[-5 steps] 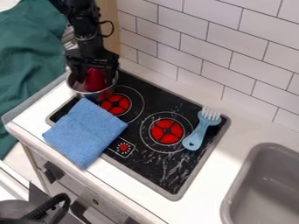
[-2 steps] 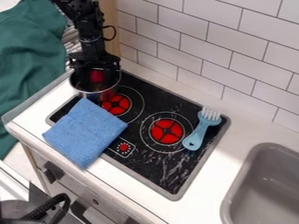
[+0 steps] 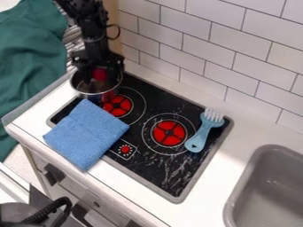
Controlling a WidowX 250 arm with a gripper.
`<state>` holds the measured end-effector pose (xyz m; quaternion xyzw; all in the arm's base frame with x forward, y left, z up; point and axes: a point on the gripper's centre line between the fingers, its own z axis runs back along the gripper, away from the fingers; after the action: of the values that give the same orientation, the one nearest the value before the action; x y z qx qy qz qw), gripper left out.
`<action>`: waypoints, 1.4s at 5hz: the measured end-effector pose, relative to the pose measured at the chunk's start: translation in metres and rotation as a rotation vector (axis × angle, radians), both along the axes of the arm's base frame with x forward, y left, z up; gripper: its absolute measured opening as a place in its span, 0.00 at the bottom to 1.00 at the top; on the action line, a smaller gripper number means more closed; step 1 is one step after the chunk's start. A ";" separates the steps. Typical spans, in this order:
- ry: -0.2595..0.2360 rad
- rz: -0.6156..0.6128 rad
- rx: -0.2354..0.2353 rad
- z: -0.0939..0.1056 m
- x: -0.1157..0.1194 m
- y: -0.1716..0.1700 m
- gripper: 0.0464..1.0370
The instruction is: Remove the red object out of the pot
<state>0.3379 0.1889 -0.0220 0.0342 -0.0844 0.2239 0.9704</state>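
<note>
From the middle of the stove [image 3: 142,167], the pot [image 3: 89,95], an object [image 3: 100,74] inside, sits toward eleven o'clock, the cloth [image 3: 86,133] toward nine, the brush [image 3: 199,138] toward three, the sink [image 3: 269,193] toward four.

The pot [image 3: 89,94] is silvery, and the object [image 3: 100,74] in it is red, perhaps a touch darker low down, where the view is poor. The gripper [image 3: 98,66] is black. Plain blue covers the cloth [image 3: 86,133]; the brush [image 3: 200,138] is a paler blue with white bristles. The stove top [image 3: 155,170] is black, patterned with thin white rings round red burner discs [image 3: 169,133]. White tiles [image 3: 177,33] carry a grey grid, the bench [image 3: 234,153] is white, the sink [image 3: 266,186] grey, and the draped fabric [image 3: 29,57] deep green.
</note>
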 end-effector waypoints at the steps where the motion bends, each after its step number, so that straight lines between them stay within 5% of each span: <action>1: -0.081 -0.018 0.069 0.040 0.005 -0.008 0.71; 2: -0.137 -0.062 0.131 0.068 0.002 -0.032 0.71; 3: -0.142 -0.120 0.145 0.074 0.004 -0.070 0.71; 5: -0.107 0.007 0.059 0.059 -0.057 -0.098 0.71; 7: -0.103 0.136 -0.009 0.039 -0.125 -0.080 0.71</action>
<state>0.2130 0.1088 0.0173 0.0238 -0.1309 0.2909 0.9474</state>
